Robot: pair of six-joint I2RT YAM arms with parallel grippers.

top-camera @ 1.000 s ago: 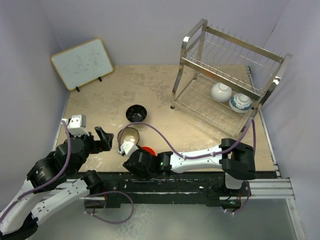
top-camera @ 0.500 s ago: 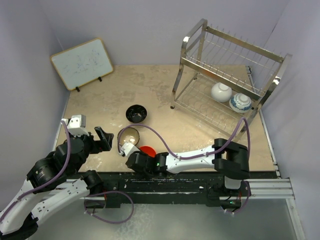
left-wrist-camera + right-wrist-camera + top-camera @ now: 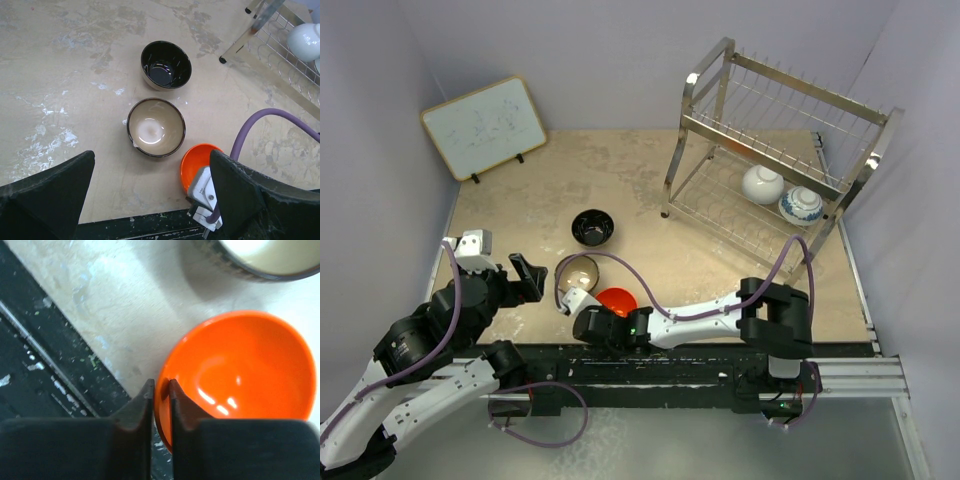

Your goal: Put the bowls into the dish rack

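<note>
My left hand point(image 3: 528, 277) hangs over the counter point(image 3: 620, 165) with its fingers spread wide and nothing between them. I judge it is parked there to leave room for the other arm. Just ahead of it sits the tan bowl point(image 3: 156, 127), upright, and beyond that the black bowl point(image 3: 166, 65), both waiting on the counter. My right hand point(image 3: 161, 386) reaches across low by the counter's near edge and pinches the rim of the orange bowl point(image 3: 235, 380), one finger inside the wall and one outside. I take that as the grip for lifting it by its edge. Far from that hand, off to the right and farther out, stands the dish rack point(image 3: 691, 110). The white bowl point(image 3: 762, 184) and the blue-and-white bowl point(image 3: 801, 205) already rest side by side on its lower tier, leaving three to load.
</note>
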